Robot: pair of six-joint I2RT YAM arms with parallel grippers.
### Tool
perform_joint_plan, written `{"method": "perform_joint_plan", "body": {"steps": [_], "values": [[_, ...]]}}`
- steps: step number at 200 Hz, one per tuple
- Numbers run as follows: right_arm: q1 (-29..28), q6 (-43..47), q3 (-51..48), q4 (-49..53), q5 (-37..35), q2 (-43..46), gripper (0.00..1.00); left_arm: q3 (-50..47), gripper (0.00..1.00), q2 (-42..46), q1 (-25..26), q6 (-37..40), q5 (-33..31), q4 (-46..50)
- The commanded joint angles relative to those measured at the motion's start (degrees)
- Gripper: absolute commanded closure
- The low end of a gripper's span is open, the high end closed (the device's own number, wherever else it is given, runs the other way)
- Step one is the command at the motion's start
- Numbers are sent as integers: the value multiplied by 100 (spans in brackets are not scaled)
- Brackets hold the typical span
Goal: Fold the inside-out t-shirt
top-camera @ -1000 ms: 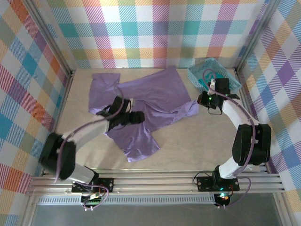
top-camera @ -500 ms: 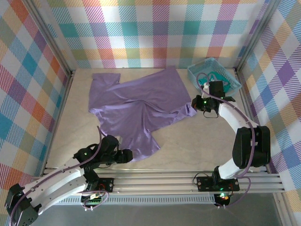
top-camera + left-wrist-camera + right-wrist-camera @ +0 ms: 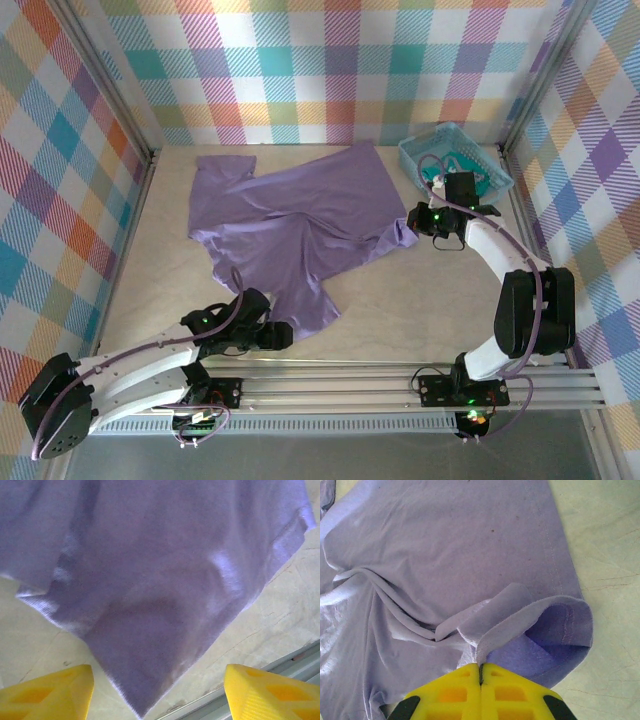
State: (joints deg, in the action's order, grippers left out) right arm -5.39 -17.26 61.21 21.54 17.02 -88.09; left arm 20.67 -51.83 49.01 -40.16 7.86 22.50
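The inside-out t-shirt (image 3: 290, 215), plain lavender, lies spread and rumpled across the middle of the table. Its near corner (image 3: 142, 700) points toward the front rail. My left gripper (image 3: 288, 335) hovers low at that corner, open, its yellow fingers (image 3: 50, 692) standing wide on either side of the tip without touching it. My right gripper (image 3: 412, 222) is shut on a raised fold of the t-shirt's bottom hem, and the hem opening gapes beside the closed fingers (image 3: 445, 697).
A small teal basket (image 3: 490, 170) with a teal-green garment inside sits at the back right, just behind the right arm. Bare pale table (image 3: 420, 300) lies between the shirt and the front rail (image 3: 330, 385). Checked walls enclose three sides.
My left arm pulled back from the shirt's middle to the front edge, then slid right to the shirt's near corner. The right gripper shifted slightly left, still holding the bottom hem.
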Motion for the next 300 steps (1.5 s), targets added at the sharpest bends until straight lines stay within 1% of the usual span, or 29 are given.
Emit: {"method": "perform_joint_plan", "body": {"steps": [1,27,73,93,136,192,237,268,270,300], "values": [[-3,102,-13,43,126,120,100,-87,32,-27,100,184,85,-306],[-5,82,-5,20,153,91,100,-106,34,-82,100,246,90,-327],[-4,91,-13,17,170,73,100,-123,35,-204,134,325,188,-386],[-2,92,-21,13,170,70,100,-140,37,-188,161,370,216,-382],[-6,82,-21,18,188,43,100,-168,47,-141,187,365,181,-321],[-1,97,-14,10,179,29,100,-283,64,-88,214,268,255,-351],[-6,83,-13,7,197,12,100,-414,74,-109,227,223,169,-586],[-5,73,-21,-1,206,14,100,-413,76,-124,225,251,73,-607],[-6,78,-21,2,206,12,100,-414,76,-129,223,254,75,-760],[-7,82,-30,4,210,12,100,-404,73,-226,222,291,58,-828]]}}
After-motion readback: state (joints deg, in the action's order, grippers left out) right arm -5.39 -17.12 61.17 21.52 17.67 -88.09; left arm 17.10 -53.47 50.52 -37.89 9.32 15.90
